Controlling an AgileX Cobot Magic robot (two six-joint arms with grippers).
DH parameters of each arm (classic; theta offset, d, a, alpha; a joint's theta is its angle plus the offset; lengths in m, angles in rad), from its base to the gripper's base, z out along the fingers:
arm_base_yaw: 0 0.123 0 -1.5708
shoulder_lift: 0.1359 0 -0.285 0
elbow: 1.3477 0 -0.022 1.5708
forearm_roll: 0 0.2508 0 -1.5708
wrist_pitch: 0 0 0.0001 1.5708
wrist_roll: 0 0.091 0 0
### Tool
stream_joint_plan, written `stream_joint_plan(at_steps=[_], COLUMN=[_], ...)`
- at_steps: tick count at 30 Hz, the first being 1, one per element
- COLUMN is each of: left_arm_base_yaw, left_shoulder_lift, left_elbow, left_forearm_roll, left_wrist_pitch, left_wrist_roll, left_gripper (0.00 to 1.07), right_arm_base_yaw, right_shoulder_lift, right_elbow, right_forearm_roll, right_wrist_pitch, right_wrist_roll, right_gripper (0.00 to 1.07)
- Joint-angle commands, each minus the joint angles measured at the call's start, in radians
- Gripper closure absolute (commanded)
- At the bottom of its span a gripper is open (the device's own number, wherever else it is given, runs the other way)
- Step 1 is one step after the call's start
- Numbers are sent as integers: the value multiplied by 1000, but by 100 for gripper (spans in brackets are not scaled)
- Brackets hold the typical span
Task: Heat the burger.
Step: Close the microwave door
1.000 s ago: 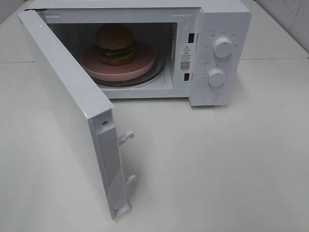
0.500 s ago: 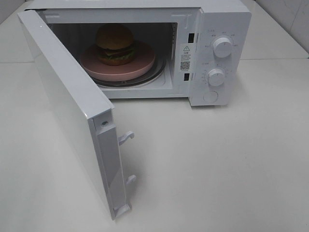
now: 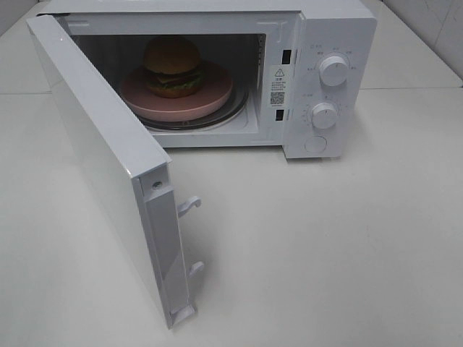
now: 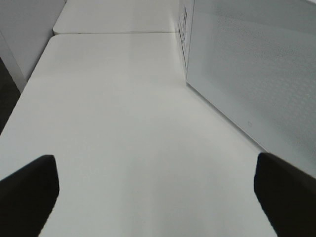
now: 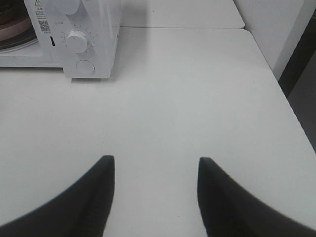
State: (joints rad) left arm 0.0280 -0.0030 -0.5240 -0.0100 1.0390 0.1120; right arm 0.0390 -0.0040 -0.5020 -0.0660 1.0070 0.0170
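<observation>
The burger [image 3: 172,66] sits on a round pink plate [image 3: 210,97] inside the white microwave [image 3: 333,36], whose door [image 3: 94,152] hangs wide open toward the front left. Neither arm shows in the exterior high view. In the left wrist view my left gripper [image 4: 155,197] is open and empty over bare table, with the door's outer face [image 4: 256,64] beside it. My right gripper [image 5: 155,192] also stands open, nothing between its dark fingers [image 5: 94,197], low over the table to the right of the microwave's control panel [image 5: 79,42].
Two white dials [image 3: 333,71] and a round button [image 3: 315,144] are on the microwave's right panel. The door's latch hooks [image 3: 189,206] jut out at its free edge. The table edge [image 5: 291,108] lies close on the right.
</observation>
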Motion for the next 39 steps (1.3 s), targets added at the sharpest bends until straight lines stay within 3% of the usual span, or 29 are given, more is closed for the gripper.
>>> stream_joint_plan(at_steps=[1, 9, 10, 14, 15, 16, 17, 18, 19, 20, 22, 39], left_arm_base_yaw=[-5, -5, -5, -5, -5, -5, -5, -5, -5, -5, -5, -5], left_shoulder_lift=[45, 246, 297, 368, 386, 425, 425, 446, 486, 486, 533, 738], left_elbow=[-29, -18, 5, 52, 70, 104, 104, 121, 154, 154, 193, 208], left_forearm_roll=[-2, 0, 0, 0, 0, 0, 0, -4, -13, -13, -25, -89], left_wrist_pitch=[-74, -350, -457, -612, -666, -760, -760, -809, -901, -901, -1013, -1177], left_wrist_roll=[-3, 51, 68, 84, 85, 84, 84, 82, 80, 80, 79, 70], left_gripper=[2, 6, 10, 21, 28, 47, 47, 59, 83, 83, 105, 106], right_arm_base_yaw=[0, 0, 0, 0, 0, 0, 0, 0, 0, 0, 0, 0], right_shoulder_lift=[-30, -30, -30, -30, -30, -30, -30, -30, -30, -30, -30, -30], right_elbow=[2, 2, 2, 2, 2, 2, 2, 2, 2, 2, 2, 2], right_forearm_roll=[-5, -5, -5, -5, -5, -5, -5, -5, -5, -5, -5, -5], right_wrist_pitch=[-9, -9, -9, -9, -9, -9, -9, -9, -9, -9, -9, -9], right_wrist_roll=[4, 4, 4, 4, 4, 4, 4, 4, 4, 4, 4, 4], right_gripper=[57, 57, 57, 57, 57, 57, 57, 57, 57, 57, 57, 57])
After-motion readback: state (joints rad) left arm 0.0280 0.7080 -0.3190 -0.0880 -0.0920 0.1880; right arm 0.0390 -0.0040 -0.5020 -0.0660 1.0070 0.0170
